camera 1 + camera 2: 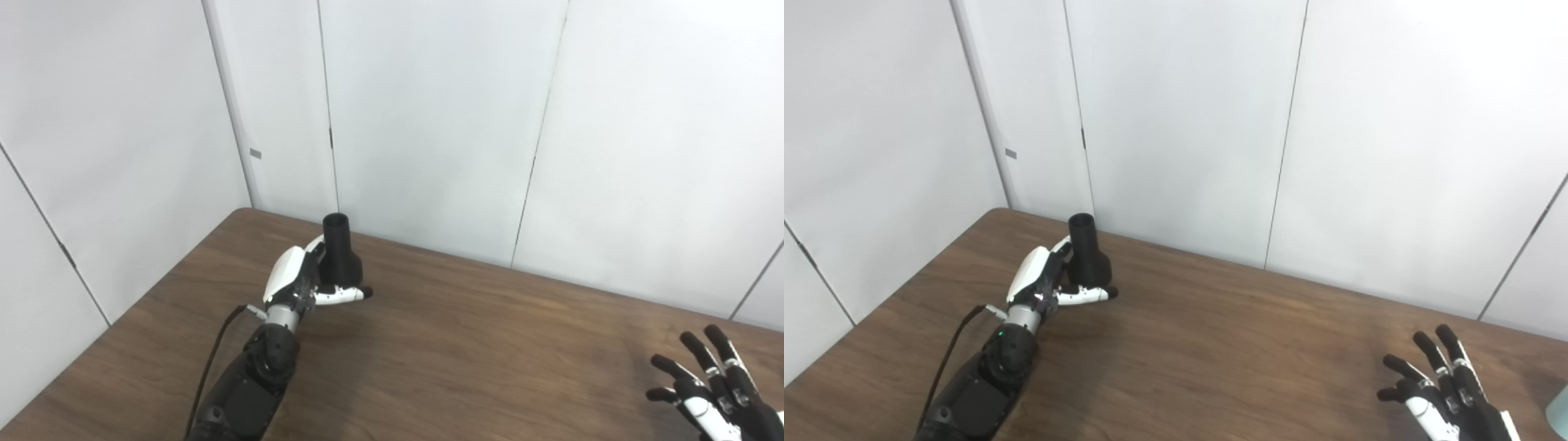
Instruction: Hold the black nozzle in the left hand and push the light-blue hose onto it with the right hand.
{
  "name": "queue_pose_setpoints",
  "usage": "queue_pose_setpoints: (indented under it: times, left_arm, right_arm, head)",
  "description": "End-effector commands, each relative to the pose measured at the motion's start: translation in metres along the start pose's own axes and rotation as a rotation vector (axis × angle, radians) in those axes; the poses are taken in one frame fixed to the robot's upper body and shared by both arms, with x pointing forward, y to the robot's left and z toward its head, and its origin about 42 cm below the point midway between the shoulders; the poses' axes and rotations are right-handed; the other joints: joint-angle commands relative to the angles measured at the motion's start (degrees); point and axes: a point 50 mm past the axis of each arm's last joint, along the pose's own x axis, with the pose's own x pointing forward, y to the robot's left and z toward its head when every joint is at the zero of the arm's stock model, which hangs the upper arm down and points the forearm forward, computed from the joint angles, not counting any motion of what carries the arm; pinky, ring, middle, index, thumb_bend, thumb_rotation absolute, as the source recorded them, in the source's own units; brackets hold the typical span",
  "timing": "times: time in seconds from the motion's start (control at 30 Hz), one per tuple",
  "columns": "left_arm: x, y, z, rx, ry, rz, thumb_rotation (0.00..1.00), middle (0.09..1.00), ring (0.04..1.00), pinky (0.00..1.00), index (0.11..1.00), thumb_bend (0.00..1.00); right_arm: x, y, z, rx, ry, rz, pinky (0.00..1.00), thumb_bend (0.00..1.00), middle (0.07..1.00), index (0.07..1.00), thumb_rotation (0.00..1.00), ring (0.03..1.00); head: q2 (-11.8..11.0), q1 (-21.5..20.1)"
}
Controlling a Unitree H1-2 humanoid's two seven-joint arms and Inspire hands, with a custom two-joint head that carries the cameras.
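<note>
Left hand (306, 278) grips the nozzle (339, 252) by its wide lower body, thumb (343, 294) wrapped across the base. Nozzle stands close to upright above the far left part of the worktop (465, 343), narrow open neck pointing up and clear of the fingers.

Right hand (1442, 392) is at the near right corner, low over the worktop, fingers spread and holding nothing. It is well apart from the nozzle.

Hose: a pale blue sliver (1560, 411) shows at the right edge of the right eye view only, just beside the right hand. Likely the hose, but too little is visible to be sure. Not seen in the left eye view.

Step in hand, as judged: right hand must fetch the hose; the push-on has not begun.

Notes for doing it well:
- Grasp the hose close to its open end so the end does not flop.
- Bring the hose mouth in line with the neck axis, from above, before pushing.
- Left hand should keep the grip low and firm, neck exposed, and brace against the downward push.
- Risk: an off-axis push could tilt the nozzle in the grip.

Writing: none readable. A small grey tag (256, 154) on the wall panel is too small to read.
</note>
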Motion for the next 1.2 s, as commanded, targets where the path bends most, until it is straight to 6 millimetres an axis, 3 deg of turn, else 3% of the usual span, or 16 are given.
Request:
queue_pose_setpoints:
  times: [0.0, 0.23, 0.37, 0.47, 0.5, 0.57, 0.67, 0.7, 0.73, 0.83, 0.93, 1.17]
  left_arm:
    - [0.01, 0.007, -0.002, 0.063, 0.03, 0.037, 0.35, 0.92, 0.973, 0.82, 0.909, 0.92]
    - [0.015, -0.001, -0.003, 0.137, 0.086, 0.059, 0.33, 0.883, 0.947, 0.81, 0.896, 0.84]
    - [0.018, 0.0, -0.002, 0.302, 0.103, 0.059, 0.26, 0.778, 0.864, 0.81, 0.805, 0.84]
    - [0.02, 0.001, -0.002, 0.428, 0.113, 0.066, 0.23, 0.723, 0.82, 0.83, 0.741, 0.84]
    - [0.02, 0.001, -0.001, 0.45, 0.114, 0.075, 0.21, 0.696, 0.785, 0.83, 0.703, 0.85]
    - [0.02, 0.002, -0.001, 0.466, 0.115, 0.088, 0.19, 0.673, 0.751, 0.82, 0.668, 0.86]
    - [0.02, 0.004, -0.001, 0.45, 0.12, 0.099, 0.13, 0.59, 0.621, 0.59, 0.605, 0.84]
    - [0.021, 0.004, -0.002, 0.448, 0.123, 0.102, 0.09, 0.559, 0.563, 0.5, 0.538, 0.65]
    - [0.021, 0.003, -0.002, 0.445, 0.125, 0.104, 0.08, 0.538, 0.535, 0.45, 0.514, 0.59]
    - [0.02, 0.001, -0.003, 0.435, 0.111, 0.109, 0.01, 0.467, 0.463, 0.36, 0.505, 0.53]
    - [0.019, -0.002, -0.005, 0.44, 0.108, 0.096, 0.0, 0.457, 0.419, 0.31, 0.496, 0.53]
    - [0.014, -0.007, -0.009, 0.412, 0.103, 0.065, 0.0, 0.459, 0.431, 0.33, 0.494, 0.53]
  right_arm:
    - [0.005, 0.006, 0.015, -0.011, -0.057, 0.016, 0.53, 0.26, 0.936, 0.985, 0.17, 0.753]
    - [0.003, 0.009, 0.018, 0.001, -0.047, 0.005, 0.58, 0.26, 0.931, 0.985, 0.14, 0.771]
    - [0.002, 0.011, 0.02, -0.006, -0.051, 0.004, 0.58, 0.25, 0.947, 0.99, 0.17, 0.794]
    - [0.003, 0.011, 0.021, 0.015, -0.055, 0.022, 0.55, 0.21, 0.958, 0.994, 0.13, 0.782]
    - [0.004, 0.011, 0.021, 0.03, -0.058, 0.034, 0.7, 0.19, 0.979, 0.997, 0.13, 0.837]
    - [0.005, 0.011, 0.021, 0.041, -0.064, 0.055, 0.86, 0.15, 0.995, 1.0, 0.12, 0.897]
    - [0.005, 0.012, 0.022, 0.034, -0.058, 0.059, 0.94, 0.16, 1.0, 1.0, 0.12, 0.916]
    - [0.004, 0.012, 0.022, 0.028, -0.054, 0.056, 0.93, 0.16, 1.0, 1.0, 0.11, 0.915]
    - [0.004, 0.012, 0.023, 0.024, -0.051, 0.052, 0.93, 0.16, 1.0, 1.0, 0.1, 0.915]
    - [0.002, 0.014, 0.025, 0.002, -0.04, 0.033, 0.95, 0.15, 1.0, 1.0, 0.05, 0.921]
    - [0.001, 0.015, 0.026, -0.003, -0.04, 0.03, 0.96, 0.14, 1.0, 1.0, 0.01, 0.923]
    - [0.0, 0.015, 0.027, 0.0, -0.031, 0.018, 0.95, 0.14, 1.0, 1.0, 0.0, 0.907]
  head:
    - [0.09, -0.06]
    - [0.65, -0.24]
    - [0.98, -0.42]
    - [1.14, -0.48]
    - [1.14, -0.48]
    - [1.25, -0.42]
    - [1.45, -0.34]
    - [1.45, -0.34]
    - [1.45, -0.34]
    - [1.71, -0.27]
    - [2.05, -0.19]
    - [2.4, -0.33]
